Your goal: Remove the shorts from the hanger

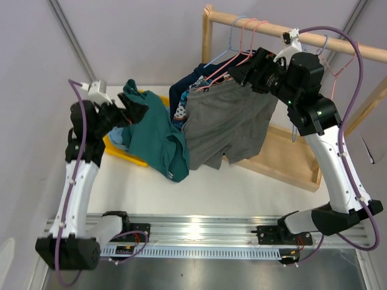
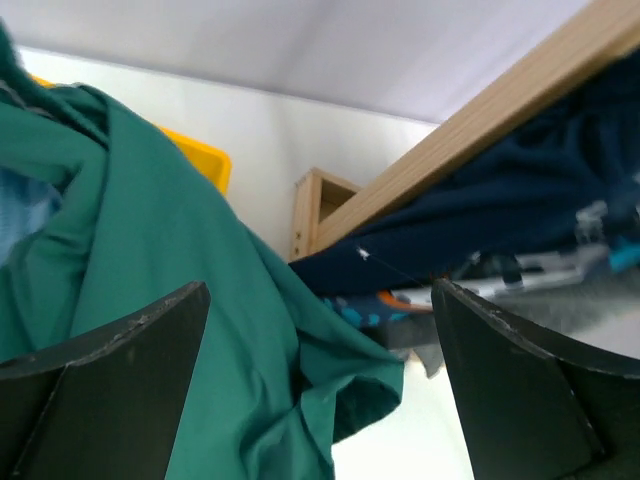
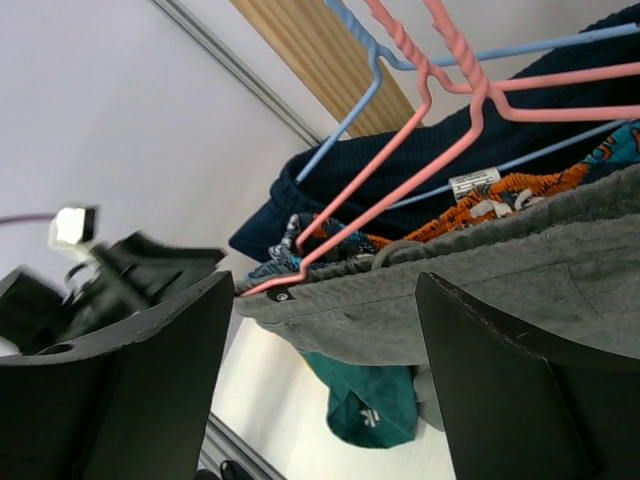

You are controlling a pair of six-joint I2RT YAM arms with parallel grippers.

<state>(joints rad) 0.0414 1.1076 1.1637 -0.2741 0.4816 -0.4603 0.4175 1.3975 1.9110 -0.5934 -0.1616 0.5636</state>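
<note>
Rack (image 1: 284,158) far right on table (image 1: 242,190); hangers (image 3: 478,92) on its rail (image 1: 224,18). Hung shorts (image 1: 227,124) centre, before rack. Draped shorts (image 1: 154,136) left of them, over bin (image 1: 124,155).

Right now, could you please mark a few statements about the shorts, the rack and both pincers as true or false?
1. The grey shorts hang from a pink hanger. True.
2. The left pincer is shut on the teal shorts. False: its jaws stand wide open.
3. The hangers hang from a metal rail. False: the rail is wooden.
4. A yellow bin sits on the left side of the table. True.
5. The right pincer rests on the table. False: it is up at the waistband of the grey shorts.
</note>
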